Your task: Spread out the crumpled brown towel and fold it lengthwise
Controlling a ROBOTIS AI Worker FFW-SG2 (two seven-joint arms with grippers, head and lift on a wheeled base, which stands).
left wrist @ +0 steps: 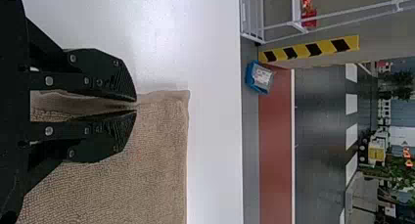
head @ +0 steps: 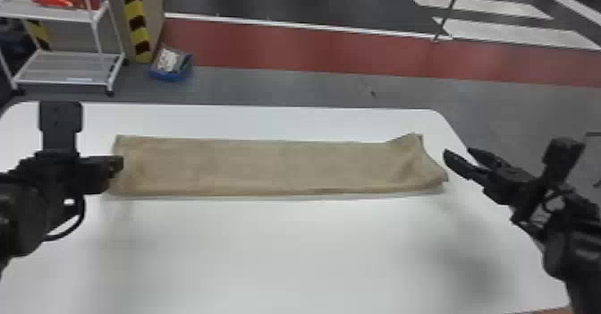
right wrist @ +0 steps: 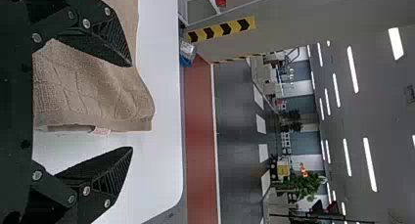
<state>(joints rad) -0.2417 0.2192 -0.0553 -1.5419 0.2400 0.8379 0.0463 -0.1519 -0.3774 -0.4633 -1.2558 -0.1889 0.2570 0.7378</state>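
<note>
The brown towel (head: pixel 268 165) lies as a long flat strip from left to right across the table. Its right end is uneven, with a raised far corner and a slanting edge. At its left end is my left gripper (head: pixel 117 164); in the left wrist view the left gripper (left wrist: pixel 136 105) is shut on the edge of the towel (left wrist: pixel 156 150). Just off the right end, my right gripper (head: pixel 457 153) is open and holds nothing. In the right wrist view the right gripper (right wrist: pixel 131 106) has the towel's corner (right wrist: pixel 112 97) between and beyond its parted fingers, with a small pale label on the hem.
The white table (head: pixel 277 250) extends in front of the towel and, as a narrower strip, behind it. Beyond its far edge stand a white wire rack (head: pixel 67 67) at the left and a blue bin (head: pixel 171 74) on the floor.
</note>
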